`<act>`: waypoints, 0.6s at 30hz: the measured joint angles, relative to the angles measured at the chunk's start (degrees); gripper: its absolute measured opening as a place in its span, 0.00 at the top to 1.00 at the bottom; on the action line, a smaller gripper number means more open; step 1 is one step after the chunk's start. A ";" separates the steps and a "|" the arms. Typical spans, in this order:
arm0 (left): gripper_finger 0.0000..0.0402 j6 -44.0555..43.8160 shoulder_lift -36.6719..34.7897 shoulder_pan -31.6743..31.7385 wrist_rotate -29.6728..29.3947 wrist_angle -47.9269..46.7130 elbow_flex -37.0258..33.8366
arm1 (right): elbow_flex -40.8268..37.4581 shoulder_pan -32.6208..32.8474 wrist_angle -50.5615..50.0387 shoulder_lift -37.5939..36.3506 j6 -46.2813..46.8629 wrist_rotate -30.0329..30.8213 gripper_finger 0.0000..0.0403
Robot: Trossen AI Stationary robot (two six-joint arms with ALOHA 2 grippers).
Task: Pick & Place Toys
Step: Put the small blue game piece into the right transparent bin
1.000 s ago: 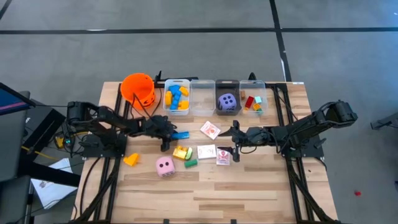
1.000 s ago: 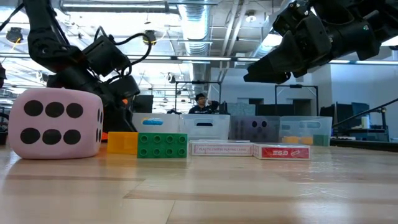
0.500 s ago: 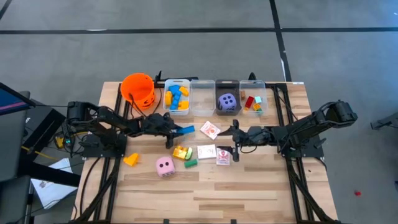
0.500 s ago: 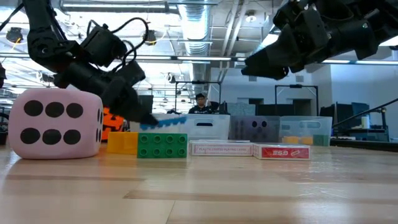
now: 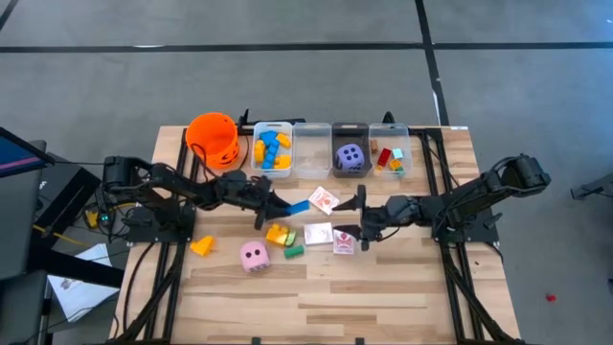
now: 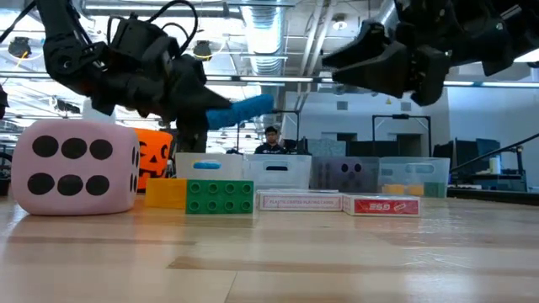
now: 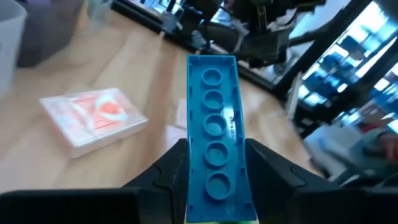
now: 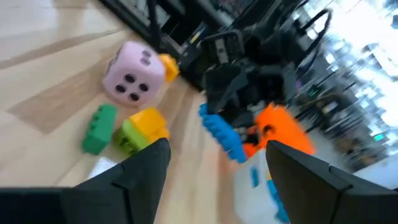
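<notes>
I am looking down on a pale wooden worktop (image 5: 383,287) standing on a grey floor; the low view looks past it into a workshop with ceiling ducts and lights, where a person (image 6: 271,140) sits far behind the bins. Along the far edge stand an orange bucket (image 5: 213,136) and four bins (image 5: 311,149): the leftmost holds blue and yellow blocks, the next looks empty, the third holds the purple die (image 5: 351,157), the rightmost holds small red, green and orange pieces. Nearer to me lie the pink die (image 5: 254,255), an orange block (image 5: 202,246) to its left, a yellow block (image 5: 279,235) and a green block (image 5: 294,251) to its right, then three pink-and-white cards (image 5: 319,233) around the middle.

Since a second ago my left arm has lifted the blue block (image 5: 299,206) off the worktop and carried it to the right; in the low view it has risen from behind the green block to well above the bins' rims. My right arm has barely shifted, only rising a little over the cards.

My left hand (image 5: 278,204) is clamped on the near end of the long blue block, which juts out beyond the fingers, clear of the worktop, close to the far card (image 5: 325,199). My right hand (image 5: 352,218) hovers over the cards with its fingers spread apart, holding nothing.
</notes>
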 joint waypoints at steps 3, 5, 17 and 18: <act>0.70 -2.53 0.00 -1.67 0.20 -0.01 1.77 | 0.47 -0.02 1.89 0.00 -0.88 0.11 0.34; 0.70 -2.59 0.00 -3.09 0.31 -0.01 3.39 | 1.32 -0.02 1.88 0.00 -0.59 -0.03 0.34; 0.70 -2.54 -0.02 -8.49 0.25 -6.66 14.00 | 7.77 0.11 -8.66 0.54 -0.45 -0.26 0.34; 0.70 -2.52 -0.02 -8.64 0.22 -8.18 14.55 | 8.09 0.11 -8.62 0.54 -0.45 -0.26 0.34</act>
